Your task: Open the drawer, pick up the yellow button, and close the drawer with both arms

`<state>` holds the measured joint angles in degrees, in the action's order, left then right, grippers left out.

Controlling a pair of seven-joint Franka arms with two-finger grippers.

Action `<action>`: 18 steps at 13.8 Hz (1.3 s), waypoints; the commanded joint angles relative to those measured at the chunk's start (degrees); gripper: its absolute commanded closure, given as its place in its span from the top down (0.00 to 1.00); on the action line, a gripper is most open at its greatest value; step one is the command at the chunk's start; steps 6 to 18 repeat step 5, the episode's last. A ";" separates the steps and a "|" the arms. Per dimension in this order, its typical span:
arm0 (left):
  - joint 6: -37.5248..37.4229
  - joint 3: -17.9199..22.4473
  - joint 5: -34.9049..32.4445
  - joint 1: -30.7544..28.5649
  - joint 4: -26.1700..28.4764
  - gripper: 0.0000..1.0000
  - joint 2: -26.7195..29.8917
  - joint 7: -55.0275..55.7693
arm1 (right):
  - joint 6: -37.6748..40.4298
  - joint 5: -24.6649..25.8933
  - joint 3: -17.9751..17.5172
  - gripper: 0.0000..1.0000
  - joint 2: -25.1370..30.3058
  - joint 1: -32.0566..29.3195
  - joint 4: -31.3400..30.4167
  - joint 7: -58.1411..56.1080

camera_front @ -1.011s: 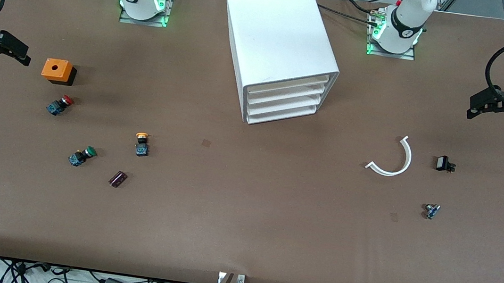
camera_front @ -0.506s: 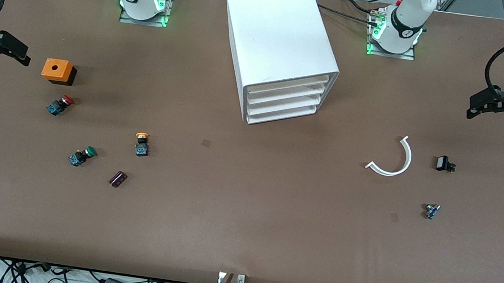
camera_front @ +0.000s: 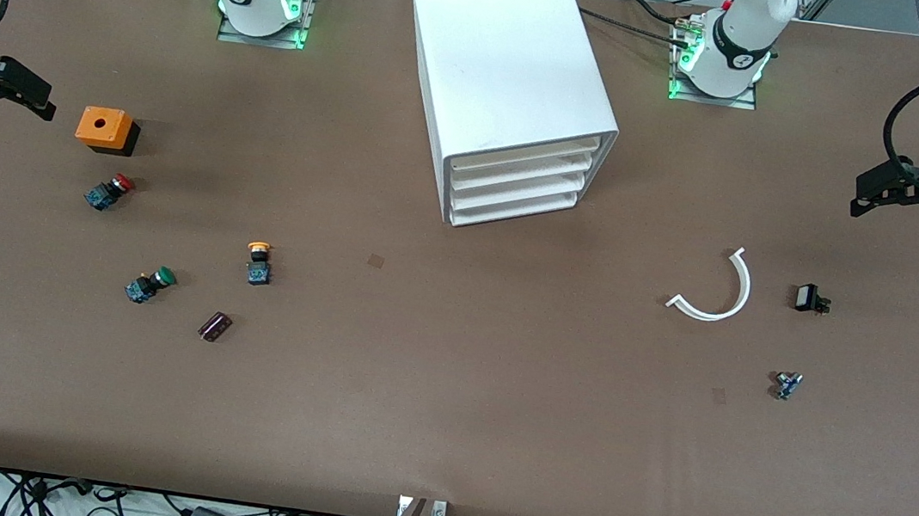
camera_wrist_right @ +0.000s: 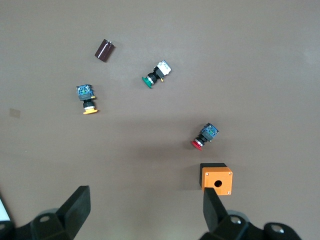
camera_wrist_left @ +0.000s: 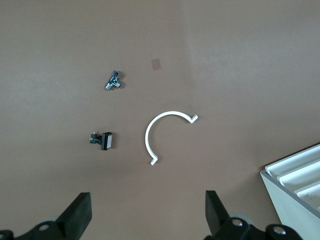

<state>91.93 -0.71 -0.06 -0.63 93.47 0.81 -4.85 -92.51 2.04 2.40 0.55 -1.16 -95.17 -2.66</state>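
The white cabinet (camera_front: 514,82) stands mid-table near the bases; its corner shows in the left wrist view (camera_wrist_left: 300,185). Its top drawer (camera_front: 523,151) is shut, flush with the three below. The yellow-capped button (camera_front: 257,261) lies on the table toward the right arm's end, nearer the front camera than the cabinet; it also shows in the right wrist view (camera_wrist_right: 87,99). My left gripper (camera_front: 863,193) (camera_wrist_left: 148,210) is open and empty, held up at the left arm's end of the table. My right gripper (camera_front: 41,96) (camera_wrist_right: 145,207) is open and empty, up beside the orange box.
An orange box (camera_front: 104,128), a red-capped button (camera_front: 109,191), a green-capped button (camera_front: 149,284) and a dark cylinder (camera_front: 215,325) lie around the yellow button. A white curved piece (camera_front: 744,276), a black part (camera_front: 809,299) and a metal part (camera_front: 787,384) lie toward the left arm's end.
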 commanded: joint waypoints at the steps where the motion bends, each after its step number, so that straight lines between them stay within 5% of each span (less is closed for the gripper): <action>1: -1.05 -0.17 -1.17 0.10 -1.45 1.00 -0.55 -0.33 | 0.14 0.33 0.06 1.00 0.15 0.11 0.25 -0.94; 18: -1.05 -0.17 -1.17 0.10 -1.45 1.00 -0.55 -0.33 | 0.05 0.33 0.06 1.00 -0.11 0.02 0.25 -0.94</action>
